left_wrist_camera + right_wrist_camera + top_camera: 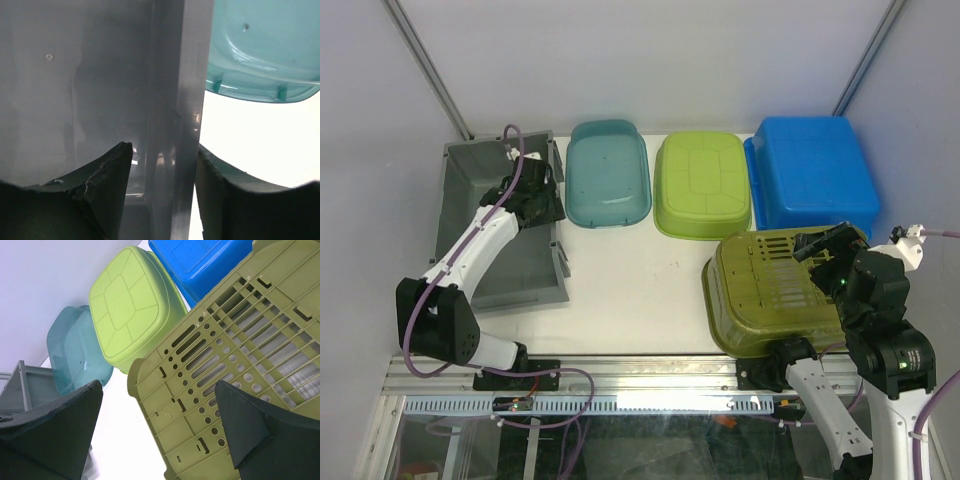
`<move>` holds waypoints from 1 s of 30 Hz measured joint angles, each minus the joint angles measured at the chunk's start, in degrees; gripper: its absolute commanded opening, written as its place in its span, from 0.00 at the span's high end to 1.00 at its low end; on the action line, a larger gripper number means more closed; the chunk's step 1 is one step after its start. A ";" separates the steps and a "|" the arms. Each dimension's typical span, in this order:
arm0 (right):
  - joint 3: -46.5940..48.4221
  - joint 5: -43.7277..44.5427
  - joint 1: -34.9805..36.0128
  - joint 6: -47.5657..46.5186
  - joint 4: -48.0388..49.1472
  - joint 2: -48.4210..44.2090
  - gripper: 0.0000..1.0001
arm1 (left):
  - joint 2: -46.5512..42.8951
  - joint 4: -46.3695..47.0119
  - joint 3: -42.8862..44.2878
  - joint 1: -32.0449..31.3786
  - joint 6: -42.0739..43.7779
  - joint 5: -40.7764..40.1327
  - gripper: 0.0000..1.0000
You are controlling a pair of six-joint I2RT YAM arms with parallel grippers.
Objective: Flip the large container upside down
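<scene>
The grey bin (pixel 470 200) stands at the left of the surface (pixel 640 290), open side up, its inside showing from above; it runs from the far left corner down toward the near edge. The left tool (pixel 545 185) reaches over the bin's right wall near its far end. In the left wrist view the tool (pixel 162 150) straddles that wall, with 1 finger (pixel 107 175) inside the bin and the other outside over the surface. The inner finger stands a little off the wall and the outer one lies right against it, so the tool is released, not clamped.

A row of 3 tubs lies along the far side, the first open side up and the other 2 bottom up: a teal tub (pixel 608 175) just right of the bin, a lime tub (pixel 702 185) in the middle, and a blue tub (pixel 810 175) at the right, its left edge close against the lime one. An olive basket (pixel 760 290) sits near and right, also bottom up, its slotted base showing; its far edge lies close to the lime and blue tubs.

The right tool (pixel 820 245) hangs over the basket's right part; in its wrist view the tool (pixel 159 385) has its 2 fingers spread wide with nothing between them.
</scene>
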 measured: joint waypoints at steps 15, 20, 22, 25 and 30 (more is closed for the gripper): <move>-1.01 -0.70 0.00 -0.42 0.52 -0.09 0.02 | -9.97 -6.84 8.59 0.50 -3.10 1.03 1.00; -1.53 -3.13 0.00 -0.46 1.75 0.74 0.03 | -17.75 -8.02 12.76 0.66 -11.08 5.25 1.00; -1.53 -4.59 0.00 -0.81 2.86 1.68 0.03 | -20.87 -7.19 13.14 0.57 -14.53 7.48 1.00; -1.53 -6.80 0.00 -1.40 4.20 3.50 0.04 | -24.79 -5.38 12.94 0.57 -19.30 10.62 1.00; -1.53 -9.90 0.02 -1.97 5.66 6.10 0.04 | -31.52 1.99 6.91 0.59 -26.40 15.52 1.00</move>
